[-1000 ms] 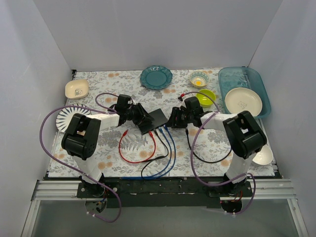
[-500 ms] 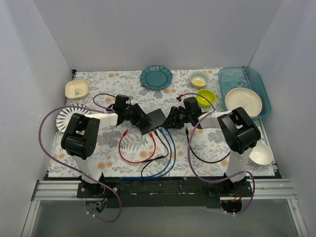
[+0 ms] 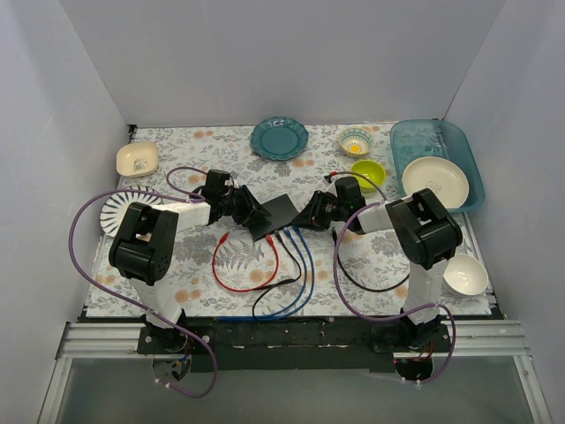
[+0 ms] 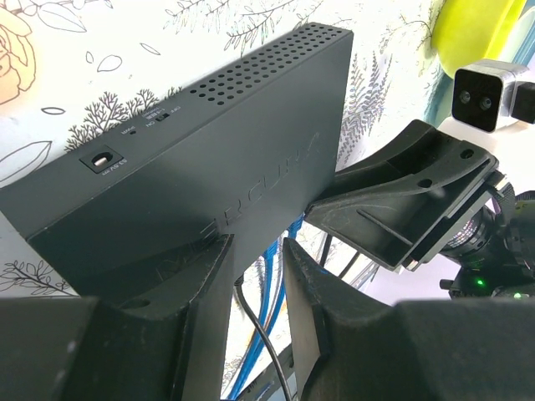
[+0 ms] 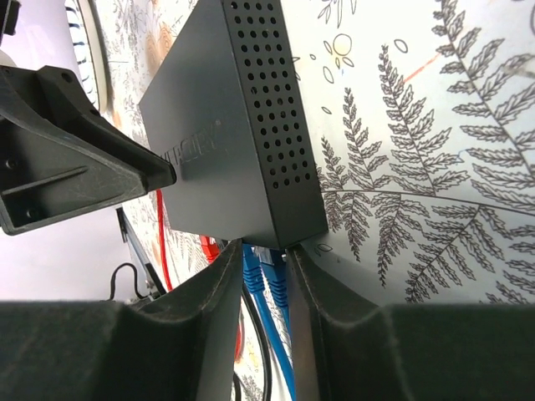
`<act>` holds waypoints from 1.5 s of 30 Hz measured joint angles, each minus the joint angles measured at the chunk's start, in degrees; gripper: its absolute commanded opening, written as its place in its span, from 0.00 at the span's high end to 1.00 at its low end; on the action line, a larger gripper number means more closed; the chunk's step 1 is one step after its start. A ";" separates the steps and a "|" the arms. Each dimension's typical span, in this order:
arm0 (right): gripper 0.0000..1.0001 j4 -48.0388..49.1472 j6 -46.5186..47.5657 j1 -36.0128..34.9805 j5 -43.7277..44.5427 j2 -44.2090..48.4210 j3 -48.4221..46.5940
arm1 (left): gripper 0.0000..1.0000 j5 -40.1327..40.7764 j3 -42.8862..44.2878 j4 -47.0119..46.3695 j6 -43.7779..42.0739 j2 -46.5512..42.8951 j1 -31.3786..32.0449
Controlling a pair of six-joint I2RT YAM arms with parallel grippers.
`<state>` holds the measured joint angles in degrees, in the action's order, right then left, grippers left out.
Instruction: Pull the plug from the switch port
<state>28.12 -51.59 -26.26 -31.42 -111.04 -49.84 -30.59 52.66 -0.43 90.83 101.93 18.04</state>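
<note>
The switch (image 3: 281, 212) is a flat black box mid-table, with red, black and blue cables leaving its near edge. My left gripper (image 3: 254, 215) is at its left end. In the left wrist view the switch (image 4: 234, 150) fills the frame and my left gripper (image 4: 257, 242) is part open at its lower edge. My right gripper (image 3: 305, 216) is at its right end. In the right wrist view my right gripper (image 5: 266, 246) is part open at the blue plugs (image 5: 261, 271) seated in the sockets of the switch (image 5: 226, 150).
Red cable (image 3: 247, 269) and blue cables (image 3: 302, 265) loop toward the near edge. A teal plate (image 3: 279, 139), patterned bowl (image 3: 356, 140) and lime bowl (image 3: 368, 173) lie behind. A teal tray (image 3: 402, 132) with a white plate is at right, a white bowl (image 3: 465, 274) near right, dishes at left.
The right arm's elbow has swung left and back, uncovering more of the white bowl. The right gripper has edged closer to the switch. The left arm and switch have barely moved.
</note>
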 measured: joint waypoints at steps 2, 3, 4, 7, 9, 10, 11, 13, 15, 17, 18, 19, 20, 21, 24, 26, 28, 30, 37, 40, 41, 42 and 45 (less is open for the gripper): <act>0.68 0.39 0.11 0.00 -0.17 0.00 0.13 | 0.71 -0.04 0.00 0.00 0.00 0.00 0.00; 0.68 0.42 0.24 0.00 -0.22 0.00 0.13 | 0.71 -0.07 0.00 0.00 0.00 0.00 -0.04; 0.68 0.42 0.46 0.00 -0.28 0.00 0.13 | 0.71 -0.07 0.00 0.00 0.00 0.00 -0.07; 0.70 0.42 1.20 0.04 -0.42 0.00 0.13 | 0.71 -0.09 0.00 0.00 -0.02 0.00 -0.22; 0.73 0.42 1.84 0.04 -0.55 0.00 0.13 | 0.70 -0.11 0.00 0.00 -0.02 0.00 -0.31; 0.75 0.48 2.14 0.04 -0.70 0.00 0.13 | 0.71 -0.15 0.00 0.00 -0.02 0.00 -0.31; 0.76 0.57 2.43 0.04 -0.81 0.00 0.13 | 0.71 -0.24 0.00 0.00 -0.02 0.00 -0.31; 0.74 0.52 3.19 0.15 -1.22 -0.04 0.13 | 0.70 -0.33 0.00 -0.02 -0.02 0.00 -0.33; 0.70 0.57 3.80 0.39 -1.99 -0.24 0.13 | 0.70 -0.39 0.00 0.00 -0.02 0.00 -0.33; 0.66 0.87 4.02 0.50 -2.47 -0.55 0.13 | 0.70 -0.50 0.00 0.00 -0.02 0.00 -0.33; 0.66 0.90 4.15 0.55 -2.73 -0.70 0.13 | 0.70 -0.52 -0.02 0.00 -0.02 0.00 -0.33; 0.66 0.70 4.48 0.52 -2.71 -0.94 0.17 | 0.70 -0.55 -0.02 0.00 -0.02 0.00 -0.33; 0.65 0.76 4.44 0.55 -3.32 -1.25 0.31 | 0.70 -0.55 -0.02 0.00 -0.02 0.00 -0.35; 0.65 0.92 4.46 0.55 -3.58 -1.36 0.35 | 0.70 -0.57 -0.02 -0.02 -0.02 0.00 -0.35; 0.66 1.01 4.66 0.55 -3.98 -1.46 0.35 | 0.70 -0.72 -0.13 -0.02 0.00 0.00 -0.35; 0.66 1.20 4.61 0.55 -4.28 -1.57 0.35 | 0.70 -0.74 -0.17 -0.04 0.00 0.00 -0.35; 0.64 1.70 4.26 0.63 -4.59 -1.79 0.35 | 0.70 -0.76 -0.24 -0.04 0.00 0.00 -0.35; 0.63 3.10 2.89 0.70 -4.98 -2.16 0.66 | 0.70 -0.79 -0.39 -0.04 0.00 0.00 -0.35; 0.67 10.32 -3.72 0.81 -6.12 -4.07 2.40 | 0.70 -1.25 -0.74 -0.24 -0.02 0.00 -0.37; 0.70 11.47 -5.49 0.83 -6.12 -4.55 2.71 | 0.70 -1.42 -0.83 -0.26 0.00 0.00 -0.37; 0.70 11.56 -5.95 0.87 -6.10 -4.63 2.75 | 0.70 -1.49 -0.83 -0.26 0.00 0.00 -0.37; 0.71 11.65 -6.47 0.92 -6.08 -4.70 2.78 | 0.70 -1.51 -0.83 -0.26 -0.02 0.00 -0.37; 0.68 12.68 -8.17 0.98 -5.99 -4.96 3.23 | 0.70 -1.62 -0.90 -0.33 -0.09 0.00 -0.37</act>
<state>40.80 -59.77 -25.28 -37.41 -116.01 -46.61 -32.21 51.77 -0.75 90.74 101.93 17.67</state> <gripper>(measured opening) 0.298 0.299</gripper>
